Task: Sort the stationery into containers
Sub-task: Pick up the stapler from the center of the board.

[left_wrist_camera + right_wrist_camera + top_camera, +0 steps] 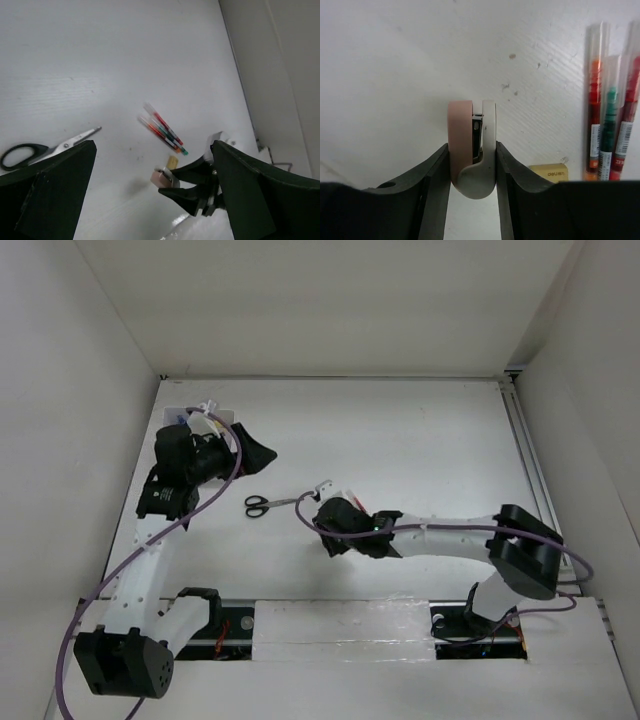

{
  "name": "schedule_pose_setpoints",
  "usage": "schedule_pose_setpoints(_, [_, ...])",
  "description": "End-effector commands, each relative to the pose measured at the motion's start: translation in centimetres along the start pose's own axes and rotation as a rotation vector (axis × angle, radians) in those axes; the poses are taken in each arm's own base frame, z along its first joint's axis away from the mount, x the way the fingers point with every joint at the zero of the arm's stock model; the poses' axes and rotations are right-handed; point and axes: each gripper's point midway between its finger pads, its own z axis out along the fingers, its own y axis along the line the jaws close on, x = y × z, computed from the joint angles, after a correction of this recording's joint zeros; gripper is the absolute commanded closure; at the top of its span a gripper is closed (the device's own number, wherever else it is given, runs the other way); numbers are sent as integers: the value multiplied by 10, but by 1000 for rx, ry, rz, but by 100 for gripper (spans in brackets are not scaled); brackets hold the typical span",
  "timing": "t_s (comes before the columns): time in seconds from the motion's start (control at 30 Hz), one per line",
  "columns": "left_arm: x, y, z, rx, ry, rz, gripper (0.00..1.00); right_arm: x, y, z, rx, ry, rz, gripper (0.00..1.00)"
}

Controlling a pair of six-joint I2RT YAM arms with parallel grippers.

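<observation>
My right gripper (323, 492) (472, 148) is shut on a small pink-and-white piece (470, 145) with metal showing between its two halves, held just above the table; it also shows in the left wrist view (161, 177). Three red and green pens (611, 105) (162, 129) lie beside it, next to a tiny tan block (548, 173) (172, 161). Black-handled scissors (266, 504) (35, 151) lie left of my right gripper. My left gripper (254, 454) (155, 200) is open and empty, raised beside the white organizer box (196, 418), which my left arm largely hides.
White walls close in the table at the back and on both sides. A metal rail (528, 455) runs along the right edge. The left arm's purple cable (228, 480) loops over the table near the scissors.
</observation>
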Motion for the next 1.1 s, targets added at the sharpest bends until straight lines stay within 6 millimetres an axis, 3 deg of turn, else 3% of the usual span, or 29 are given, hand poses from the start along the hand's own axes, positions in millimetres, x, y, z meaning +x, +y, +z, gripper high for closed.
schedule_pose_setpoints(0.0, [18,-39,-2,278,35,-29,0,-73,27,-43,-146,-269,71,100])
schedule_pose_setpoints(0.13, [35,-49,-4,384,93,-92,0,-123,36,-69,-188,-434,87,100])
schedule_pose_setpoints(0.43, [44,-52,-8,427,120,-101,0,-188,50,-88,-218,-646,159,100])
schedule_pose_setpoints(0.83, [57,-41,-3,405,137,-127,0,-227,58,-113,-270,-782,212,100])
schedule_pose_setpoints(1.07, [54,-42,-1,412,129,-133,12,-236,76,-118,-318,-801,206,100])
